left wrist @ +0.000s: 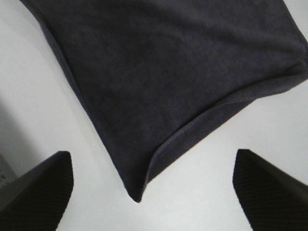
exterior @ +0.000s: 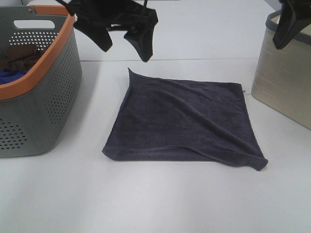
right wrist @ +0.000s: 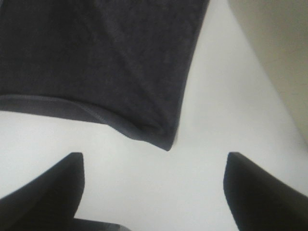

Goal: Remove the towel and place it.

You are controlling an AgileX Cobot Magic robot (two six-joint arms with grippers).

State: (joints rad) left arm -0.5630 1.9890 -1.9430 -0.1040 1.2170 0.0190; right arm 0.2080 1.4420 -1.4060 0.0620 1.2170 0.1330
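Observation:
The dark charcoal towel [exterior: 184, 119] lies spread flat on the white table, with a few soft folds and a small white tag [exterior: 244, 91] at its far right corner. My left gripper [exterior: 125, 46] is open and empty, hovering above the towel's near left corner. In the left wrist view that corner [left wrist: 137, 192] lies between my left gripper's [left wrist: 154, 192] fingers. My right gripper [exterior: 294, 36] is open and empty, up near the beige basket. In the right wrist view a towel corner [right wrist: 166, 142] lies just ahead of my right gripper [right wrist: 154, 192].
A grey perforated basket with an orange rim [exterior: 48, 63] stands at the left and holds a brown cloth [exterior: 22, 56] and a blue cloth [exterior: 9, 75]. A beige basket [exterior: 286, 82] stands at the right; its wall also shows in the right wrist view [right wrist: 274, 48].

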